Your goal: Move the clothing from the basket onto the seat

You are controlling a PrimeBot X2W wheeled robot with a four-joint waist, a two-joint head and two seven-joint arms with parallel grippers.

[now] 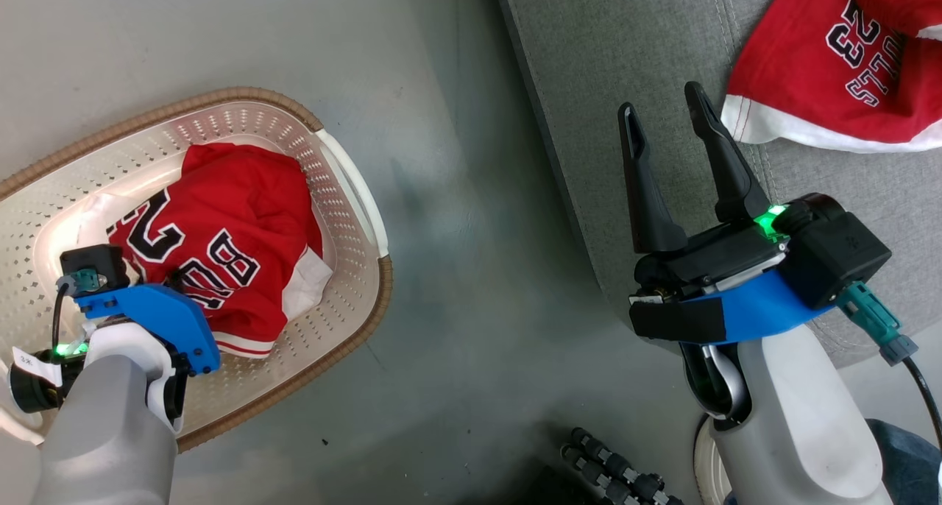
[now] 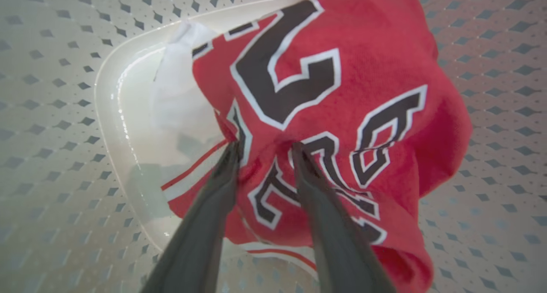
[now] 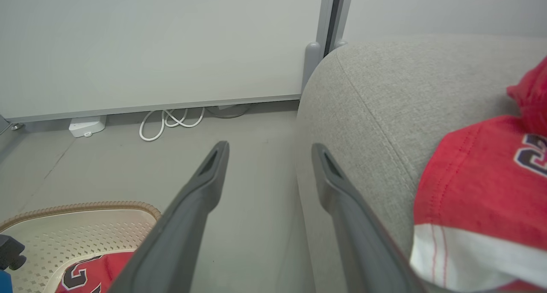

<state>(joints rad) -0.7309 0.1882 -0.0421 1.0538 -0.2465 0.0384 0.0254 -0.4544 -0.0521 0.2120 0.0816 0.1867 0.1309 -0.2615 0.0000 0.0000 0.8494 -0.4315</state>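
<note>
**A:** Count it for me, left to right.

**B:** One basket [image 1: 243,93], standing on the grey floor [image 1: 456,196] at the left. Two pieces of clothing, both red with white trim and black-and-white lettering. One seat [image 1: 625,41] at the right. Two grippers, one at each side.

**A:** Where does the clothing lie?

**B:** The left garment [image 1: 235,218] lies crumpled in the bottom of the basket, toward its right wall, with a large black "2" and some letters facing up. The right garment [image 1: 809,71] lies on the seat at the far right. Its white hem is turned toward the near side and "23" shows on it. The two pieces are well apart, with bare floor between basket and seat.

**A:** And the left gripper [image 2: 265,146]?

**B:** It is down inside the basket, at the near left of the left garment. In the left wrist view its two fingers stand apart. Both tips are pressed into the red cloth, with a ridge of fabric between them. They have not closed on it.

**A:** The right gripper [image 1: 660,100]?

**B:** It is above the seat's left edge, with its fingers pointing far. They are spread wide with nothing between them. The right garment's hem lies just beside the right fingertip, apart from it.
</note>
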